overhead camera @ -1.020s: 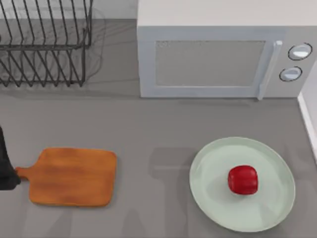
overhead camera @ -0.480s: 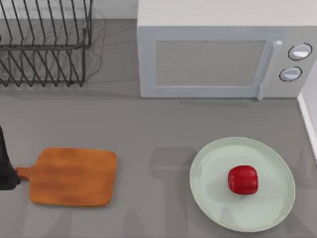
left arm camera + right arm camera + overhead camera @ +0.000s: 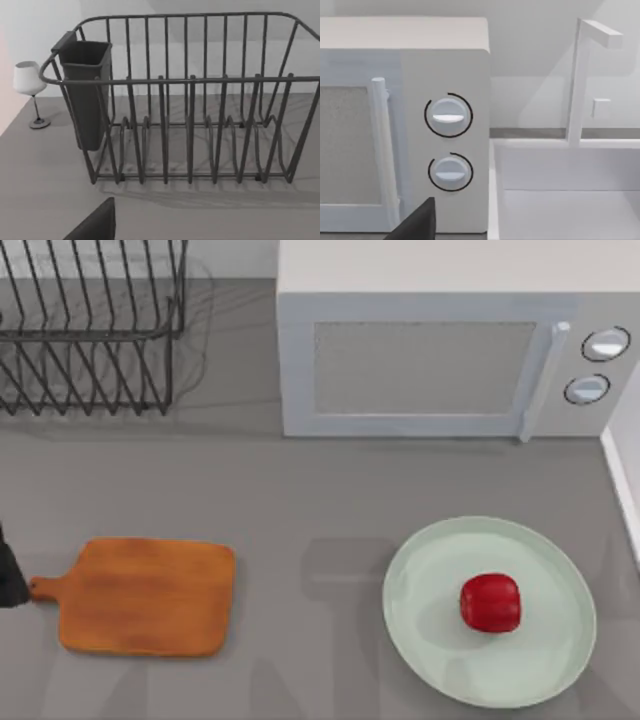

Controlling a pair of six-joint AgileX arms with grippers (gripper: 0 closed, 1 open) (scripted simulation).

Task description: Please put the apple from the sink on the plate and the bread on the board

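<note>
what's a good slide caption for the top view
Apple resting on the plate, board bare at the left, microwave and rack behind.

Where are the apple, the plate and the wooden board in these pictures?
apple (image 3: 490, 602): top view, on the middle of its red top.
plate (image 3: 425, 580): top view, on the bare pale green surface left of the apple.
board (image 3: 150, 597): top view, on the middle of its wooden face.

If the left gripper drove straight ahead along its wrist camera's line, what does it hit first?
Most likely the dark wire dish rack: it stands squarely ahead on the grey counter, with bare counter before it. Depth is unclear, so the gap cannot be judged.
</note>
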